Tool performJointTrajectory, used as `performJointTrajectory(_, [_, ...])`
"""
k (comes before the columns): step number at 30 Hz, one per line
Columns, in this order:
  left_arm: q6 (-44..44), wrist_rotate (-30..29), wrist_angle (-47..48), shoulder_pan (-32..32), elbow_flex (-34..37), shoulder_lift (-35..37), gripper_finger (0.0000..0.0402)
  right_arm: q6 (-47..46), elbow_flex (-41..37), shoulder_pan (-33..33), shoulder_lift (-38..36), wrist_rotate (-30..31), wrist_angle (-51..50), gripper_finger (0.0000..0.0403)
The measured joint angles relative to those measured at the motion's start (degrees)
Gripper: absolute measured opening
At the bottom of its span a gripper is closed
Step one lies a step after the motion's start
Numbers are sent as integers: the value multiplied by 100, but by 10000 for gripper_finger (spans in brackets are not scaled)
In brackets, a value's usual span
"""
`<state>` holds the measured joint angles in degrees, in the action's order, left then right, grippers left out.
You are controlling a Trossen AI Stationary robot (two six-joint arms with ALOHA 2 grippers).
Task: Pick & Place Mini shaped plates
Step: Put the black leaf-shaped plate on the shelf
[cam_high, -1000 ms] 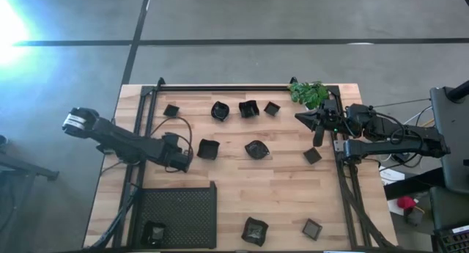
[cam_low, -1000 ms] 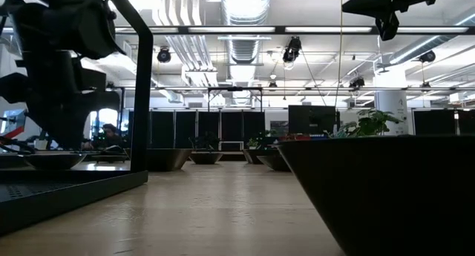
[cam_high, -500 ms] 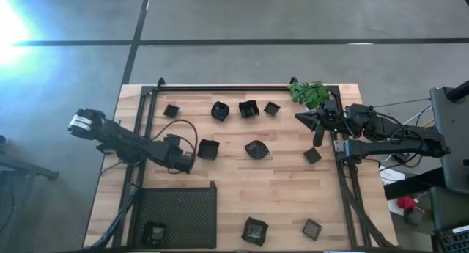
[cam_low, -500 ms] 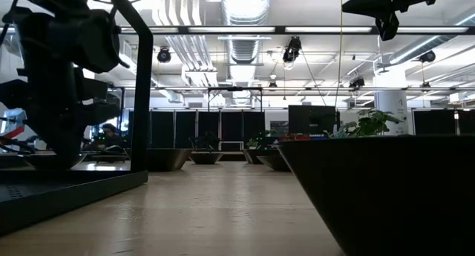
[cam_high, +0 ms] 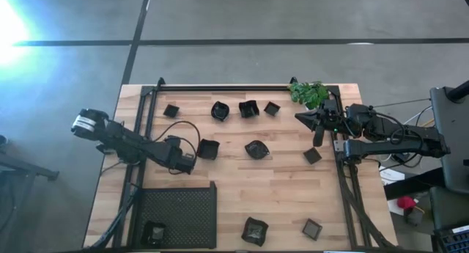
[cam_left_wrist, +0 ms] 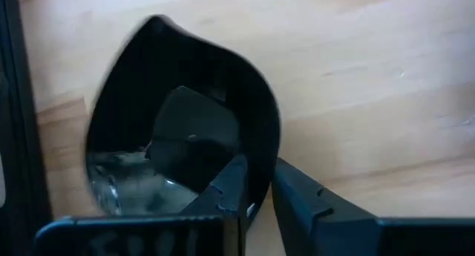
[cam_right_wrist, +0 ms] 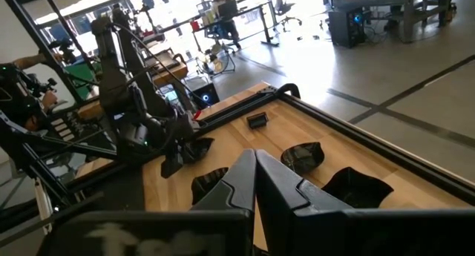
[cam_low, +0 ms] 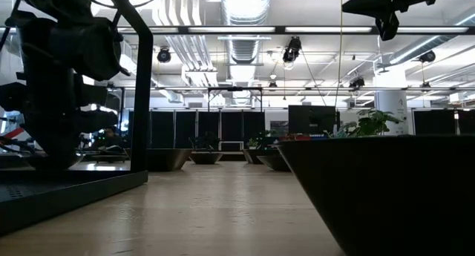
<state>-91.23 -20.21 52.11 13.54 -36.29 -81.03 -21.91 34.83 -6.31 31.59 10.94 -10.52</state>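
Mini shaped plate (cam_left_wrist: 178, 137) beside the mesh tray (cam_high: 178, 216) is pinched at its rim by the left gripper (cam_left_wrist: 256, 193), a thin hold from which it could be tipped or dropped when lifted; the right gripper (cam_right_wrist: 254, 178) is kept pressed together.

Open-plan lab: exposed ceiling ducts (cam_low: 241, 11), workstations (cam_right_wrist: 223, 22)

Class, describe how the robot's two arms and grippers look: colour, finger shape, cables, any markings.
Both arms are black and jointed. The left arm has a white band near its outer end and a looping black cable. The left gripper and right gripper have dark, angular, tapering fingers. The right arm trails thin cables.
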Motion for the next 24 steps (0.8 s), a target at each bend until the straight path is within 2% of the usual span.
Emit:
performJointTrajectory(4, [-2, 174, 40, -2, -3, -62, 7, 0, 0, 1, 0, 0, 0, 8])
performJointTrajectory(13, [89, 312, 317, -4, -110, 177, 0, 2, 0, 0, 0, 0, 0, 8])
performJointTrajectory(24, [1247, 285, 723, 99, -972, 416, 0, 2, 0, 0, -2, -3, 0, 8])
